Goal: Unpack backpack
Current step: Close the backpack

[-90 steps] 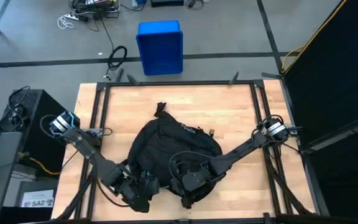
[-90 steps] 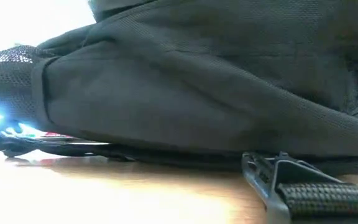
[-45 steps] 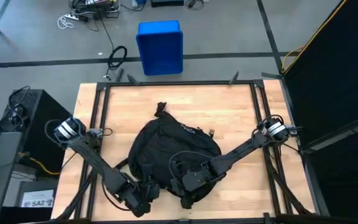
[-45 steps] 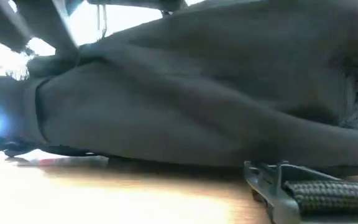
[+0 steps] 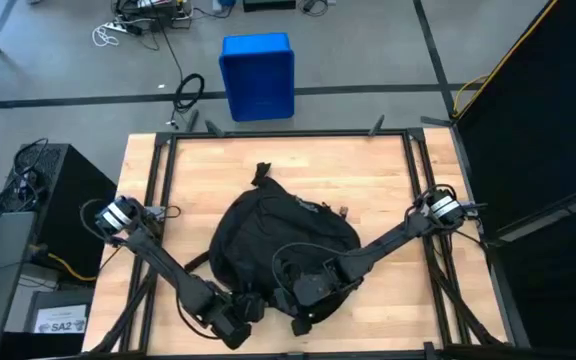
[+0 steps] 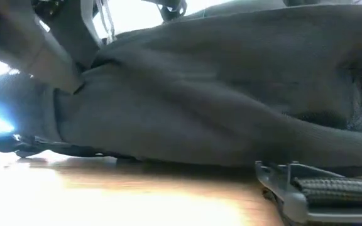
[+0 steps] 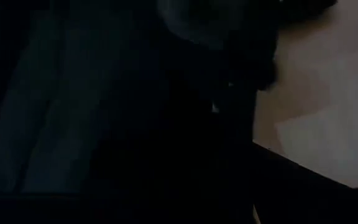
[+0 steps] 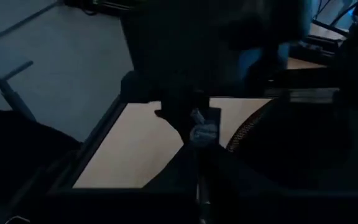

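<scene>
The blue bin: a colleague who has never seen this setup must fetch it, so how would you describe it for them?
Start at the wooden table where the black backpack lies. Look to the grey floor just beyond the table's far edge, a little left of its middle. The blue bin stands there, a rectangular open-topped box, the only bright blue thing among black cables and dark gear.

My left gripper (image 5: 236,322) is at the near edge of the backpack, and the backpack's shape looks much as before.

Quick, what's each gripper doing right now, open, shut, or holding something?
Left gripper: at the large black soft fabric backpack's near edge; cannot be told.
Right gripper: on the same backpack; cannot be told.
</scene>
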